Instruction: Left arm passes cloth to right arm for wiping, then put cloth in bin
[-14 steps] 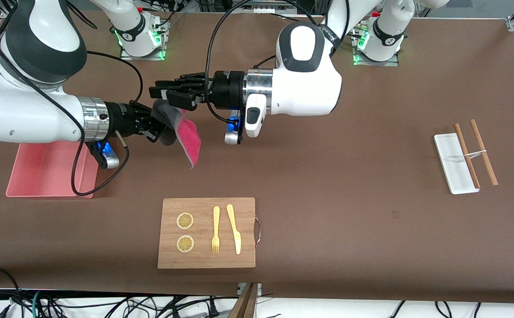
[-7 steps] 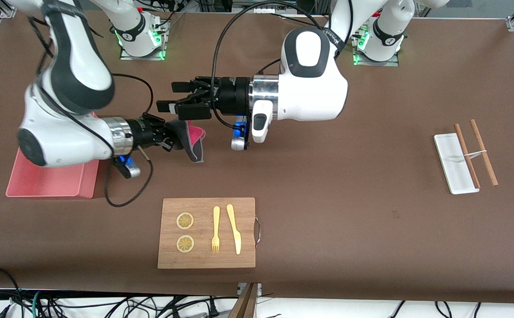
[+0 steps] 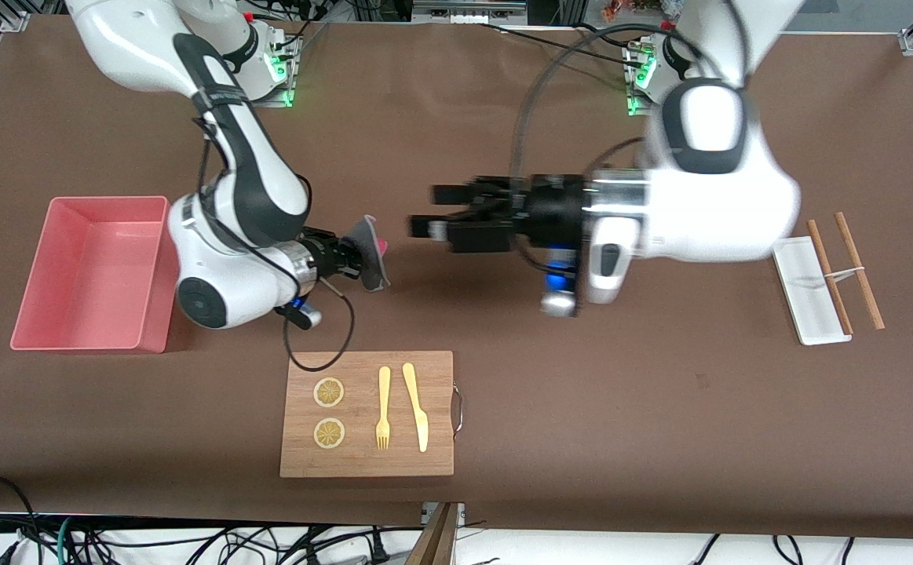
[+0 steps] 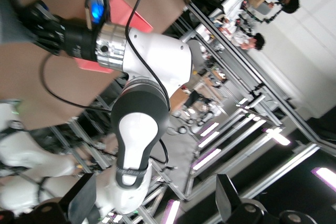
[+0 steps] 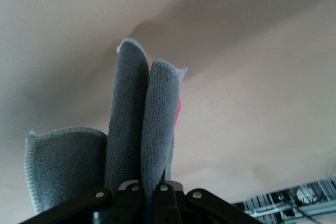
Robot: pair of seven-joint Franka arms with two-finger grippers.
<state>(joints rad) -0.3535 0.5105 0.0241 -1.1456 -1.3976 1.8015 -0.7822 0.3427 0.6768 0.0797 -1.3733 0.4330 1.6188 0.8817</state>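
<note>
The cloth (image 3: 370,251) is folded, mostly dark grey with a strip of magenta showing. My right gripper (image 3: 352,257) is shut on it, low over the brown table beside the pink bin (image 3: 87,267). In the right wrist view the cloth (image 5: 142,124) hangs in grey folds from the shut right gripper (image 5: 149,190). My left gripper (image 3: 427,221) is open and empty over the middle of the table, apart from the cloth. In the left wrist view the left gripper (image 4: 155,208) is spread wide, with the right arm and part of the bin (image 4: 126,19) in sight.
A wooden cutting board (image 3: 367,463) with two lemon slices, a fork and a knife lies nearer the front camera than the cloth. A white tray (image 3: 805,294) and wooden chopsticks (image 3: 856,267) lie toward the left arm's end.
My left gripper has let go of the cloth and drawn back toward the left arm's end. My right arm has swung off the bin and carried the cloth lower, toward the board.
</note>
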